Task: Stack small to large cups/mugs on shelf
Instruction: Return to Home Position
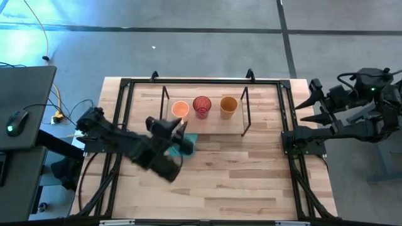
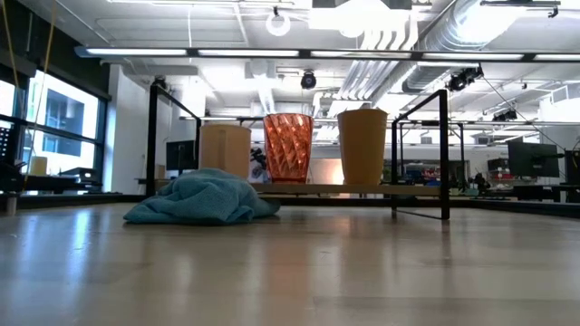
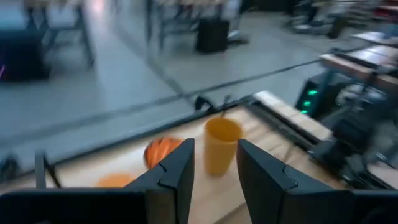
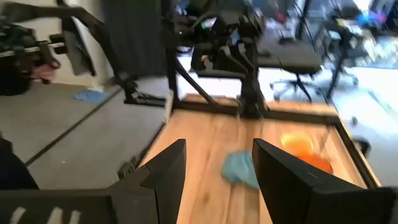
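Three cups stand upright in a row on the shelf's wood board (image 1: 213,125): a light orange mug (image 1: 180,109), a red patterned cup (image 1: 201,105) and an amber tumbler (image 1: 228,107). The low view shows them side by side on the board (image 2: 362,189). My left gripper (image 1: 182,130) hovers above the table, just in front of the shelf. It points toward the cups, open, with nothing between its fingers (image 3: 214,180); the tumbler (image 3: 221,144) shows beyond the gap. My right gripper (image 1: 314,102) waits open beyond the table's right edge, raised.
A crumpled teal cloth (image 1: 190,143) lies on the table just in front of the shelf, below my left gripper, and shows in the low view (image 2: 204,199). The shelf's black wire frame (image 1: 245,110) rises at both ends. A black rail (image 1: 286,119) borders the table.
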You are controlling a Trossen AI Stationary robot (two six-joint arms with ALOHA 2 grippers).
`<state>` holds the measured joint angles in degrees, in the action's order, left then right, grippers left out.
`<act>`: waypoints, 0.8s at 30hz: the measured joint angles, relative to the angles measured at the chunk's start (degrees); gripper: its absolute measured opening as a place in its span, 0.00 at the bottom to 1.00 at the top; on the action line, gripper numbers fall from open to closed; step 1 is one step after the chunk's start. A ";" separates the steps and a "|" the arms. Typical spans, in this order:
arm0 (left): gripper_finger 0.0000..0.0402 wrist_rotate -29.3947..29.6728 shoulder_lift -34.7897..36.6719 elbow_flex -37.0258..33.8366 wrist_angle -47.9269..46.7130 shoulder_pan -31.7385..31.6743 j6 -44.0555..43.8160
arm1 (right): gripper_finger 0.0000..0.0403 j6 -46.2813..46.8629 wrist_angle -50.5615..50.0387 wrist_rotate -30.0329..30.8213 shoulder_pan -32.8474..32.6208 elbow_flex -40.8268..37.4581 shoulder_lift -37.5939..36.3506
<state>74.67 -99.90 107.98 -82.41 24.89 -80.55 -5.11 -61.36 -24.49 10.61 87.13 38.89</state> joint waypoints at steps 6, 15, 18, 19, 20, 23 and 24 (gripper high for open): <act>0.27 6.71 0.00 4.62 0.02 8.00 11.76 | 0.44 -0.89 7.58 -2.89 0.02 0.00 0.00; 0.27 11.25 0.00 8.76 0.01 17.68 23.63 | 0.44 0.16 14.00 -4.75 0.00 0.00 0.07; 0.27 12.52 0.02 8.86 -0.91 20.41 26.27 | 0.44 -0.06 14.32 -6.17 0.00 -0.29 0.50; 0.27 13.32 0.02 8.86 -1.67 21.12 26.12 | 0.44 -0.08 15.04 -6.25 0.00 -1.13 0.49; 0.27 14.10 0.04 8.86 -2.72 21.88 25.58 | 0.44 -0.01 15.78 -6.26 0.02 -2.33 0.44; 0.27 15.24 0.70 8.86 -7.52 24.36 19.76 | 0.44 0.48 18.57 -6.30 0.00 -7.21 0.20; 0.27 15.33 0.99 8.73 -7.50 24.83 18.33 | 0.44 0.91 19.91 -6.32 0.00 -9.32 0.00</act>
<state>90.00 -98.91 116.70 -89.91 49.71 -62.23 -4.19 -41.44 -30.81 10.61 77.81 38.89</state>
